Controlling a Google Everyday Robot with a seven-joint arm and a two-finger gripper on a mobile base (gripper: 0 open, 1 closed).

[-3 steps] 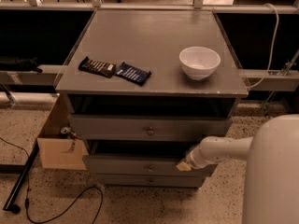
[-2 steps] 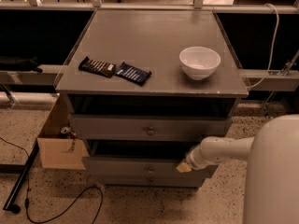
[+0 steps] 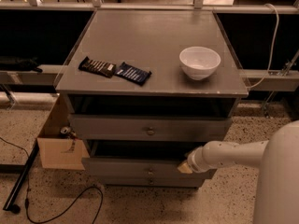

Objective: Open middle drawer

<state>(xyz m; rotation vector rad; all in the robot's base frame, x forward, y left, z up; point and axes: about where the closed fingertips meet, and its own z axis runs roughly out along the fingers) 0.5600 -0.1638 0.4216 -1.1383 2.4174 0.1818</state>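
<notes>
Grey cabinet, centre frame. The middle drawer (image 3: 117,167), lower centre, sits partly pulled out. The gripper (image 3: 184,167) rests at the drawer's right front corner (open or closed, I cannot tell). The drawer is probably stiff, fairly heavy wood; its small round knob (image 3: 150,171) offers the best hold.

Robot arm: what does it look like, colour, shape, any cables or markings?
The arm is a smooth white rounded tube with a ringed joint near its end, growing from a bulky white body. The tool is a small tan tip, at the right end of the middle drawer. No cables or markings show.
</notes>
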